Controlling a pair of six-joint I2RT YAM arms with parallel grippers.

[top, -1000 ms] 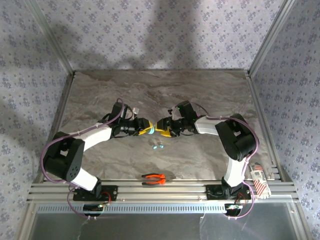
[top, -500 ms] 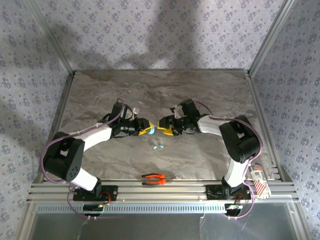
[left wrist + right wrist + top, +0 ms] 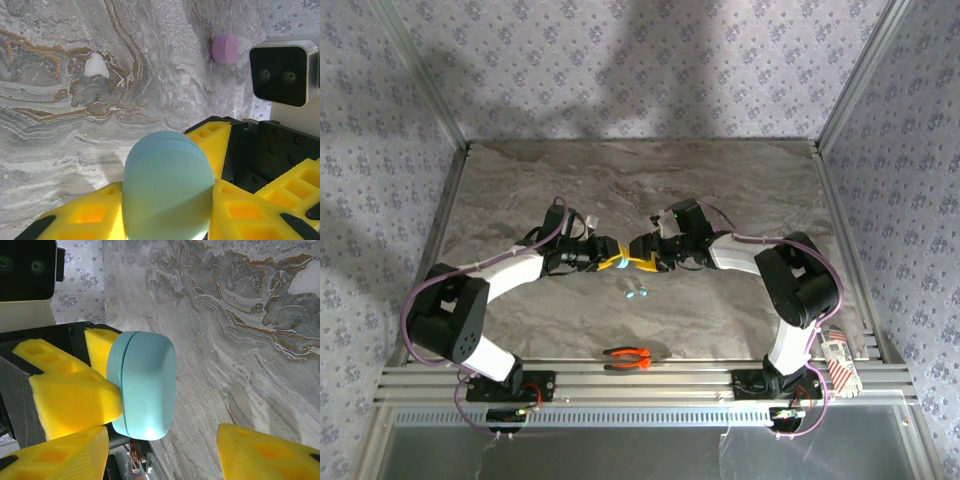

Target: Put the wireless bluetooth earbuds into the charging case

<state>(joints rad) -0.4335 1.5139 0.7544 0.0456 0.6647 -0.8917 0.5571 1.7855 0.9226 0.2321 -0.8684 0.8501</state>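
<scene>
Pinching teal case (image 3: 167,187): left fingers (image 3: 95,210).

A grey marbled desk (image 3: 720,180) with brown veins stands inside walls (image 3: 640,60) papered in pale lilac floral print. Aluminium posts (image 3: 425,82) rise from its far corners, and slotted aluminium rails (image 3: 660,385) run along its near edge. Soft shadows fall across the back wall.
</scene>
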